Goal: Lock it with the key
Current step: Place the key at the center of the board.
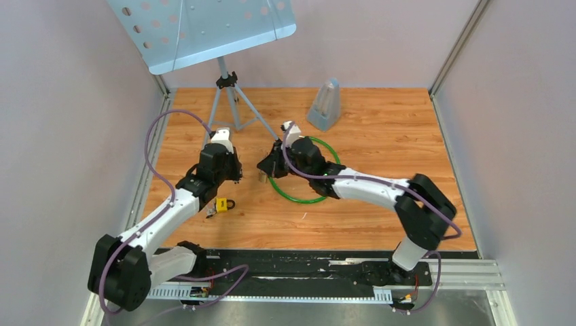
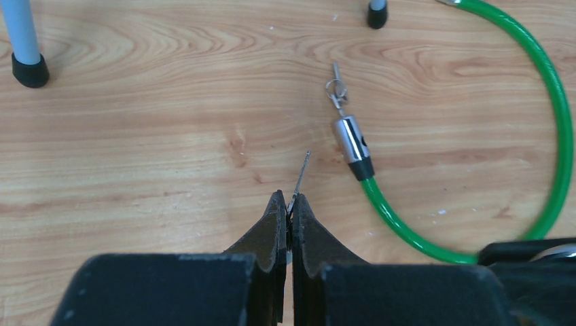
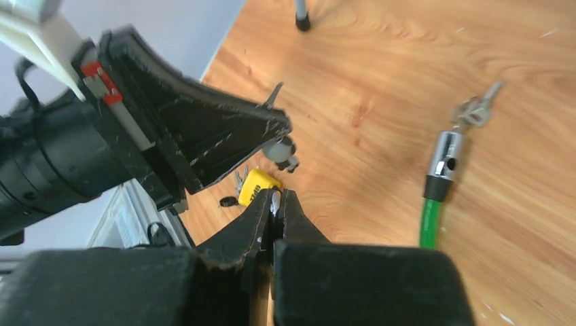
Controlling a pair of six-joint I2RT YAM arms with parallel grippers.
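Note:
My left gripper [image 2: 287, 204] is shut on a thin silver key [image 2: 301, 175] whose blade sticks out past the fingertips, well above the wooden floor. It also shows in the top view [image 1: 236, 171] and in the right wrist view [image 3: 278, 123]. My right gripper [image 3: 277, 197] faces it in the top view [image 1: 263, 167], a short gap away. It is shut on a small silvery piece I cannot identify. A yellow padlock [image 1: 221, 204] lies below the left gripper and shows in the right wrist view [image 3: 257, 185].
A green cable [image 1: 307, 198] loops under the right wrist. Its metal end [image 2: 352, 139] carries a small key ring [image 2: 336, 88]. A music stand [image 1: 227, 88] and a grey metronome [image 1: 325, 103] stand at the back. Walls close in both sides.

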